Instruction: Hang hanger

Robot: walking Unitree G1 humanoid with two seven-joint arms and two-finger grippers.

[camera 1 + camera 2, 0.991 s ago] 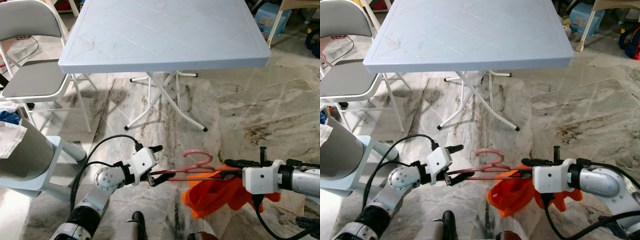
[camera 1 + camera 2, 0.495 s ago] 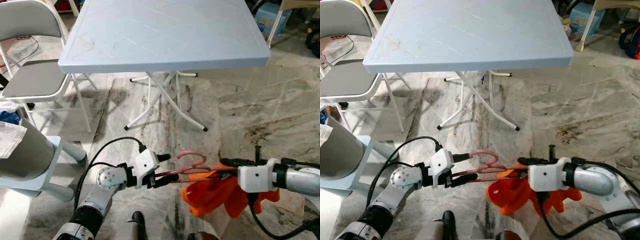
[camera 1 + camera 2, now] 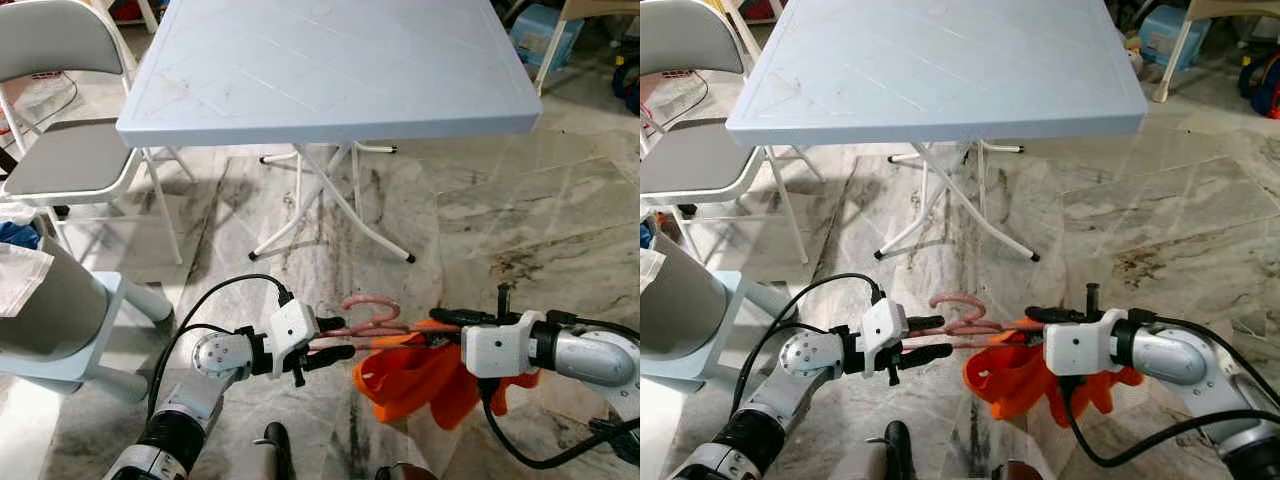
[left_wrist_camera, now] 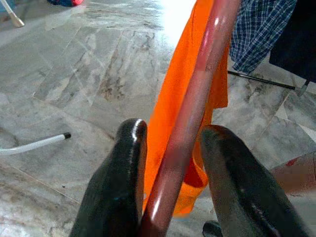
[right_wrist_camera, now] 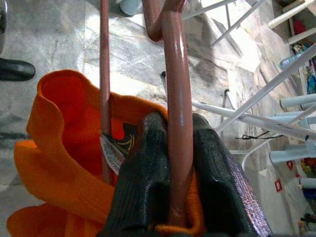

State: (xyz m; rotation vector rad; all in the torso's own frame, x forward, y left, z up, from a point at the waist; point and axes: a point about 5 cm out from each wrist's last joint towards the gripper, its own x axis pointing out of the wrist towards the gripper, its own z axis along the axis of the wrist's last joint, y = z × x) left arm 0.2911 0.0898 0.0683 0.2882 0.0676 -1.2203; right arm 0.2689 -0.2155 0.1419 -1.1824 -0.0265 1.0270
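The left pincer (image 3: 322,340) is open around one end of the pink hanger (image 3: 365,312); the right pincer (image 5: 173,163) grips its other arm, fingers (image 5: 143,173) pressed tight; an orange garment (image 3: 415,375) droops from it; the hanger hovers over marble floor (image 3: 520,220), short of the pale blue table (image 3: 330,70).

Your left gripper (image 3: 322,340) is held low at centre, arm bent at the elbow, fingers (image 4: 116,187) open on both sides of the hanger (image 3: 365,310) bar. Your right gripper (image 3: 1040,318) reaches in from the right at the same height, forearm level, fingers (image 5: 143,173) clamped on the hanger's other end.
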